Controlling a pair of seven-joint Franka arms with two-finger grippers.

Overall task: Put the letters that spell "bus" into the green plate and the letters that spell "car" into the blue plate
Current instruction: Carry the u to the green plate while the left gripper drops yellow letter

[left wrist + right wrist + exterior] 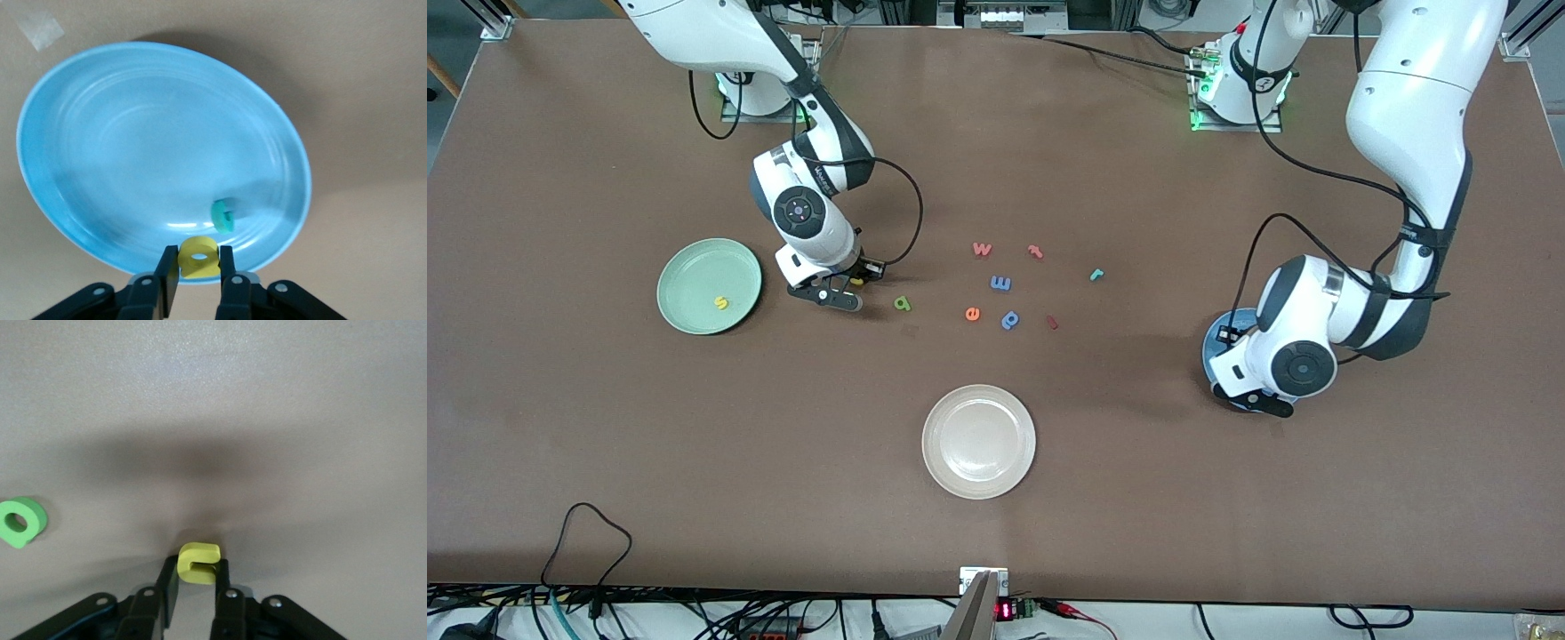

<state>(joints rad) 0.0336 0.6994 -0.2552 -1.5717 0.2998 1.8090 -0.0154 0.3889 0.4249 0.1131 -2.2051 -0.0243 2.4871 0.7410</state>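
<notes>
My right gripper (843, 292) (197, 568) is low at the table beside the green plate (685, 267), shut on the yellow "u" (198, 557). The yellow "s" (720, 302) lies in that plate. On the table near the right gripper, toward the middle, lies the green "b" (903, 304) (22, 521). My left gripper (1258, 402) (198, 254) hangs over the rim of the blue plate (1214, 342) (100, 133), shut on the yellow "a" (198, 261). The teal "c" (223, 215) lies in the blue plate. The teal "r" (1096, 274) rests on the table.
Loose letters lie mid-table: a pink "w" (982, 249), an orange-red "t" (1035, 252), a blue "m" (1000, 283), an orange "e" (972, 313), a blue "p" (1009, 320) and a small dark red piece (1052, 323). A white plate (978, 480) sits nearer the front camera.
</notes>
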